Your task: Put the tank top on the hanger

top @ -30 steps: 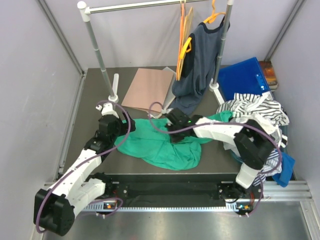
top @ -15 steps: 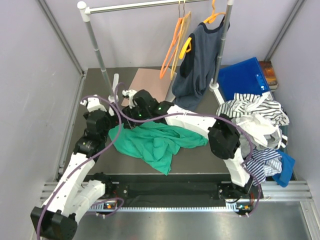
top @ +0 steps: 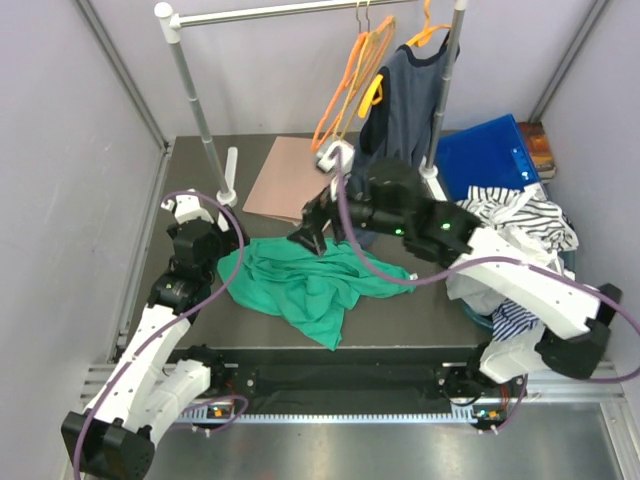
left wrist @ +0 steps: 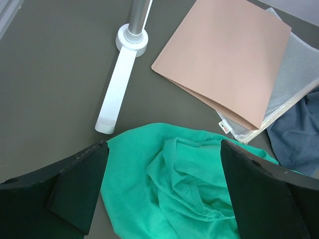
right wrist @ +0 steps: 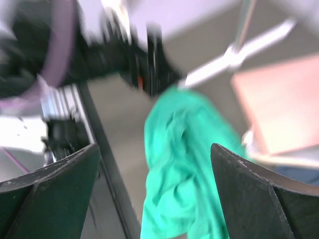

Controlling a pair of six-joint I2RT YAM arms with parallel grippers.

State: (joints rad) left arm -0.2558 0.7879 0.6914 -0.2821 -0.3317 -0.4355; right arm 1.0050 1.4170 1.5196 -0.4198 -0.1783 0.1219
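The left gripper [left wrist: 164, 199] hovers with fingers apart and empty over the left edge of the tank top [top: 300, 285], which lies crumpled on the table [top: 430, 310] between the two arms; this position suits pinning or lifting that edge. The right gripper [top: 308, 236] is raised above the garment's far side, fingers likewise apart and holding nothing, probably positioned to fetch the hanger [top: 358, 78]. The hanger hangs tilted on the rail [top: 280, 12] beside the navy top [top: 400, 120], well apart from the tank top, so threading has not begun.
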